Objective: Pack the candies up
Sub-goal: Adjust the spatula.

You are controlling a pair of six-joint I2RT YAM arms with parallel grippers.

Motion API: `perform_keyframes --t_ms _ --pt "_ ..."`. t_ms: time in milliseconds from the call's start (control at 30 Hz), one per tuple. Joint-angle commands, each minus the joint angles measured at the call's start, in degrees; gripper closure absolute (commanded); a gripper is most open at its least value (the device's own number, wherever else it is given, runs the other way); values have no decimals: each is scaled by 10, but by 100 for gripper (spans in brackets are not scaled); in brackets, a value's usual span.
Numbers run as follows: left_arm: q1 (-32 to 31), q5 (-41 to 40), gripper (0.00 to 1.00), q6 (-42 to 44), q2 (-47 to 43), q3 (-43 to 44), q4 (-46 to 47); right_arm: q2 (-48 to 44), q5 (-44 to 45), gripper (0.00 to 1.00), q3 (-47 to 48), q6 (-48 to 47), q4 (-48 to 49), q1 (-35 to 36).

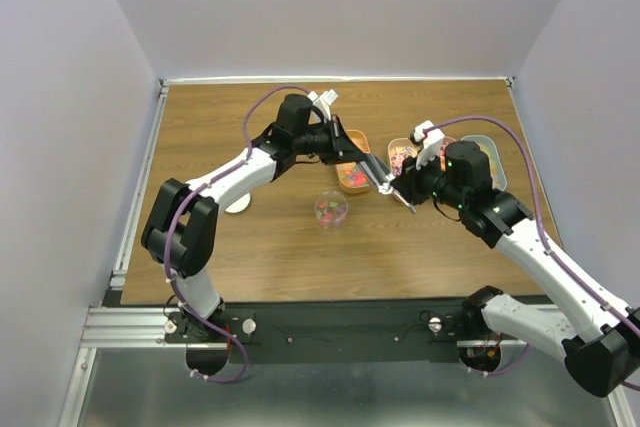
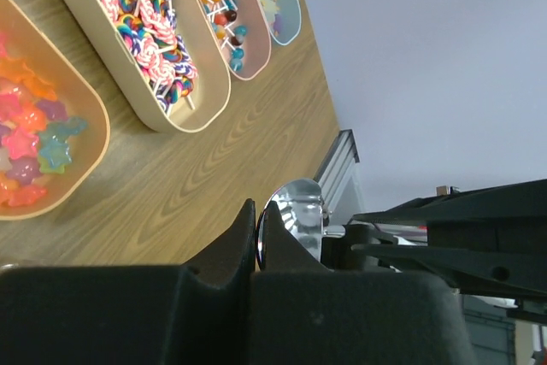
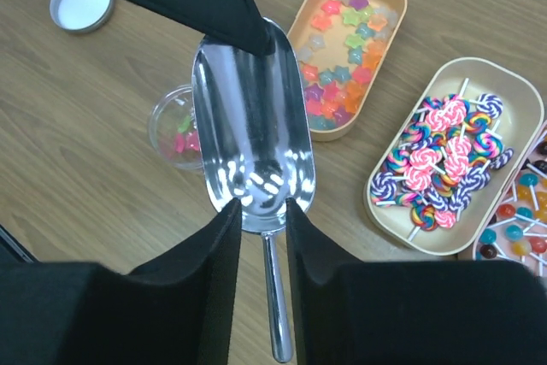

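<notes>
Passing the metal scoop [image 3: 252, 126] between arms
Left gripper [image 2: 258, 220] is clamping its tip; right gripper [image 3: 262, 207] is straddling the neck, hold unclear: ease off slowly, level.

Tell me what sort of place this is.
Probably a robotics test cell: plain grey walls box in a wooden table, aluminium rails edge it, and a left arm and right arm mount at its near edge.

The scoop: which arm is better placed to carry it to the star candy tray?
Left, probably: the left hand is shut on the scoop's rim, near that tray. The right hand only flanks the handle end.
</notes>
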Motion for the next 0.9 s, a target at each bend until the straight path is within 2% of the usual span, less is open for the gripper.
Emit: perform_keyframes --t_ms 0,67,200,467,667,700,767,867 --pt "9 22 100 -52 -10 -19 54 -2 -10 63 -1 -3 24 -2" --pt "15 24 100 -70 -11 -26 63 -3 -13 56 -5 -5 23 -2" --pt "25 28 100 -94 -19 -41 90 -7 -11 52 -21 -10 22 -2" --pt "37 48 100 -130 -29 -69 125 10 -25 53 -38 -11 21 -2" --pt "40 57 100 -135 -33 -76 131 21 -25 61 -32 -11 21 -2" --pt "40 57 100 -136 -35 -78 131 25 -25 67 -32 -11 21 -2" --pt "41 60 100 -138 -34 -80 136 28 -26 69 -31 -28 21 -2" --pt "41 62 100 -138 -35 -82 136 25 -26 79 -29 -27 22 -2"
